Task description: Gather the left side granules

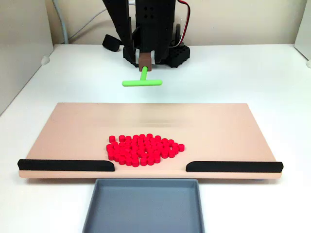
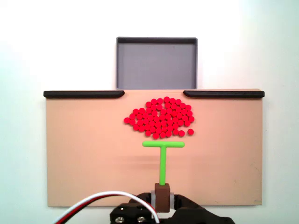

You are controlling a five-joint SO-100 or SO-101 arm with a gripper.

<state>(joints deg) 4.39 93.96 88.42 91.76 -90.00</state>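
White table (image 1: pixel 272 82) is carrying a tan flat board (image 1: pixel 73 131), with a beige wall behind it in a fixed view. Two black strips are sitting along one long edge of the board, one (image 1: pixel 65 165) at each end and the other (image 1: pixel 234 167) opposite, leaving a gap between them. A grey tray (image 1: pixel 146 206) is lying on the table just beyond that gap, touching or nearly touching the board edge.

The granules (image 1: pixel 144 149) are sitting in one packed red patch on the board, near the gap, roughly centred between the strips. In the wrist view the patch is reading slightly right of the board's middle, with one pellet (image 2: pixel 190 132) a little loose at its lower right.

The gripper (image 2: pixel 162 196) is clamping a brown block that is carrying the green T-shaped tool (image 2: pixel 163 154). The T's crossbar is hanging just short of the granules, apart from them in that view. In the fixed view the tool (image 1: pixel 142 81) is appearing raised above the table behind the board.

No readable writing or labels anywhere.
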